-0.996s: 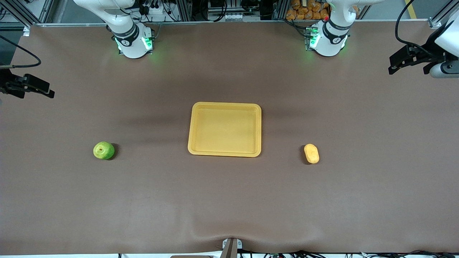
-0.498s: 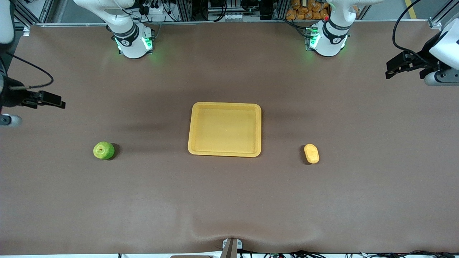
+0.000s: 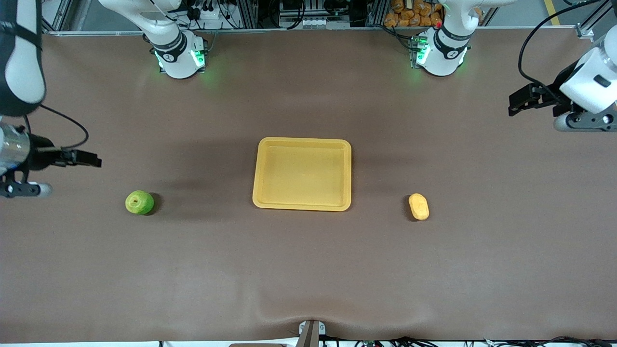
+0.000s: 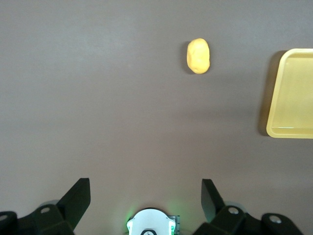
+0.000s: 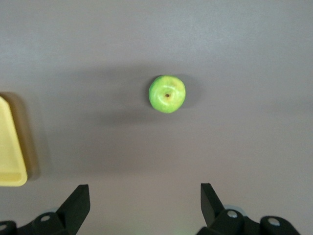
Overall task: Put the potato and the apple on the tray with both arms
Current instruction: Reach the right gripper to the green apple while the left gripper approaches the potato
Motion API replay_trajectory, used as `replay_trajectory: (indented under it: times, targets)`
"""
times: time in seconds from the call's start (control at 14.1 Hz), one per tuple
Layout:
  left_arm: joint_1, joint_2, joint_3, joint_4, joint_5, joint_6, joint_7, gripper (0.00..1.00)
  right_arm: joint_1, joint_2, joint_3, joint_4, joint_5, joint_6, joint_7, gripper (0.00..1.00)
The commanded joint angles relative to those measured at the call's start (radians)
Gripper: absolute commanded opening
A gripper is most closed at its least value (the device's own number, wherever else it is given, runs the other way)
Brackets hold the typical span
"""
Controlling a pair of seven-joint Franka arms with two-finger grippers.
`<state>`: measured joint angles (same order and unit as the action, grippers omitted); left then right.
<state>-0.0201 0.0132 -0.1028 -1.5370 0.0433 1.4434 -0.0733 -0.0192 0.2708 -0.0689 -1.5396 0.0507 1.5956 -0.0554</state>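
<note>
The yellow tray (image 3: 302,142) lies mid-table with nothing in it. The green apple (image 3: 140,202) rests on the table toward the right arm's end, and the yellow-orange potato (image 3: 419,206) toward the left arm's end. My right gripper (image 3: 94,159) hangs open over bare table short of the apple. Its wrist view shows the apple (image 5: 167,93) ahead of the open jaws (image 5: 145,200) and a tray corner (image 5: 10,161). My left gripper (image 3: 515,104) hangs open over bare table at the left arm's end. Its wrist view shows the potato (image 4: 199,56), the tray's edge (image 4: 293,93) and empty jaws (image 4: 145,196).
Both arm bases (image 3: 178,58) (image 3: 441,53) glow green along the table edge farthest from the front camera. A brown mat (image 3: 308,270) covers the table. Cables and a small mount (image 3: 311,332) sit at the edge nearest the front camera.
Both grippers have swung in over the table, the right one toward the apple and the left one toward the potato. The fruit and tray have not moved.
</note>
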Motion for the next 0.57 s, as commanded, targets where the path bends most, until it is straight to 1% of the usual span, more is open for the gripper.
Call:
replay_trajectory:
  times: [0.0, 0.14, 0.36, 0.43, 0.5]
  targets:
    - [-0.003, 0.037, 0.003, 0.012, -0.022, 0.015, 0.006, 1.0, -0.013, 0.099, 0.0, 0.027, -0.002, 0.085, -0.008, 1.0]
    - [-0.006, 0.056, 0.003, 0.009, -0.023, 0.021, 0.006, 1.0, -0.021, 0.161, 0.001, 0.026, 0.011, 0.194, -0.006, 1.0]
    - [-0.017, 0.083, 0.003, 0.0, -0.023, 0.026, 0.004, 1.0, -0.033, 0.246, 0.001, 0.024, 0.017, 0.24, -0.004, 1.0]
    - [-0.017, 0.087, 0.003, -0.015, -0.022, 0.044, 0.004, 1.0, -0.045, 0.264, 0.001, 0.021, 0.021, 0.279, -0.009, 1.0]
    - [-0.017, 0.087, 0.003, -0.04, -0.022, 0.063, 0.004, 1.0, -0.047, 0.286, 0.001, 0.018, 0.024, 0.288, -0.012, 1.0]
